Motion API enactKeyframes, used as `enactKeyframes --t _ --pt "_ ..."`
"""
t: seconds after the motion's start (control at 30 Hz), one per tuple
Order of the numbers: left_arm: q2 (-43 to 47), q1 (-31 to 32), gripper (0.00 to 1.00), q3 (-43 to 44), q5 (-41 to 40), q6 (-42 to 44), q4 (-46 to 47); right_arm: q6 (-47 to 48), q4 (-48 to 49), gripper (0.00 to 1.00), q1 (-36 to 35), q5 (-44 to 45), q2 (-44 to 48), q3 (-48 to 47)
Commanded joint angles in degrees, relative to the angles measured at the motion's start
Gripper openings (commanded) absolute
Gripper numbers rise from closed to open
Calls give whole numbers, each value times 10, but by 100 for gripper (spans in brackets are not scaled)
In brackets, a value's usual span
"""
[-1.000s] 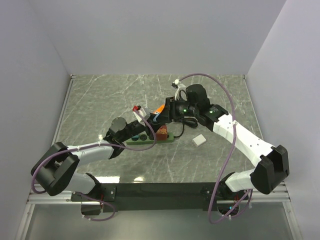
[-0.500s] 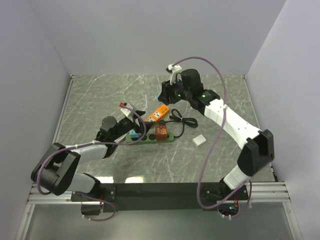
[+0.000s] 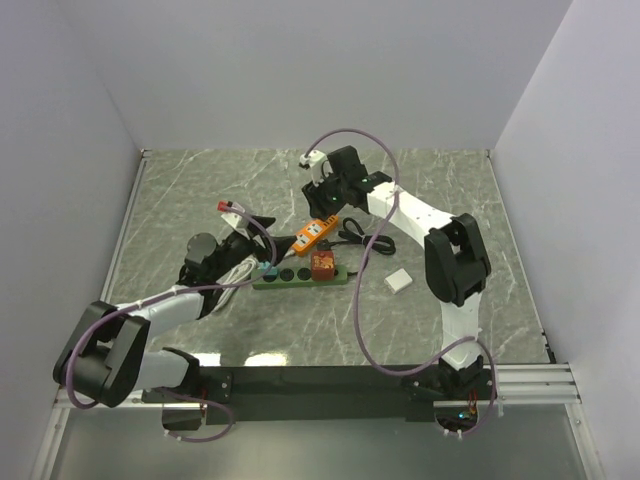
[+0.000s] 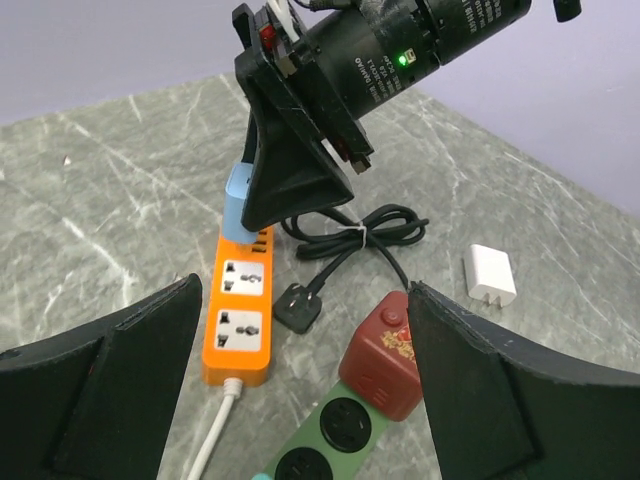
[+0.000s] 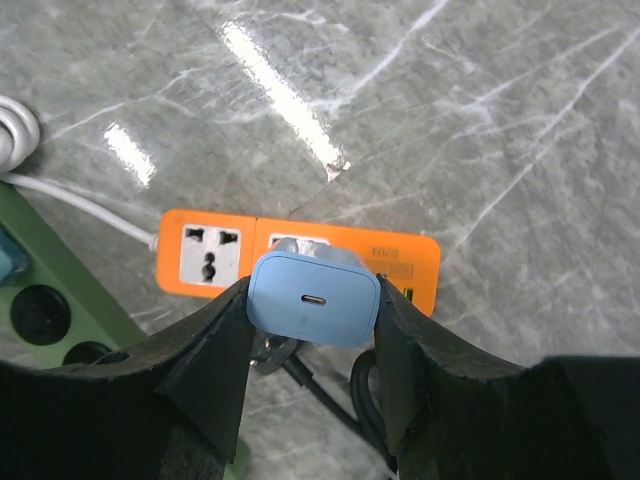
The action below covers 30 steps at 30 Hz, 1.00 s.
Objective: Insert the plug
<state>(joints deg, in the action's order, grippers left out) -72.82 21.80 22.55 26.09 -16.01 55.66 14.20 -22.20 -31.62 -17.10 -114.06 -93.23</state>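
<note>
A light blue plug (image 5: pixel 313 298) sits between the fingers (image 5: pixel 215 350) of my right gripper (image 3: pixel 323 207), which is shut on it. The plug hangs just above the far end of an orange power strip (image 5: pixel 210 255); the plug (image 4: pixel 238 205) is not yet touching that strip (image 4: pixel 240 320). My left gripper (image 4: pixel 300 290) stands wide open and holds nothing. It is well above the table, near the left end of a green power strip (image 3: pixel 300 273).
A dark red cube adapter (image 4: pixel 385 350) is plugged into the green strip (image 4: pixel 340 440), and a teal plug (image 3: pixel 268 268) sits at its left end. A black plug (image 4: pixel 298 305) with a coiled cable (image 3: pixel 358 237) lies by the orange strip. A white charger (image 3: pixel 398 281) lies to the right.
My left gripper has opened and drawn back left from the green strip, leaving the teal plug there. The right arm has come down, with the blue plug now over the orange strip.
</note>
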Motion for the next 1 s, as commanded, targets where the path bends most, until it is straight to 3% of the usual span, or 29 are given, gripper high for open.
enactKeyframes --t 0.0,0.97 --pt "9 -11 90 1 11 -15 -3 45 -10 0 1 -21 -17 -47" --pt "-32 -21 90 4 38 -14 19 46 -12 0 -6 -69 -69 -42"
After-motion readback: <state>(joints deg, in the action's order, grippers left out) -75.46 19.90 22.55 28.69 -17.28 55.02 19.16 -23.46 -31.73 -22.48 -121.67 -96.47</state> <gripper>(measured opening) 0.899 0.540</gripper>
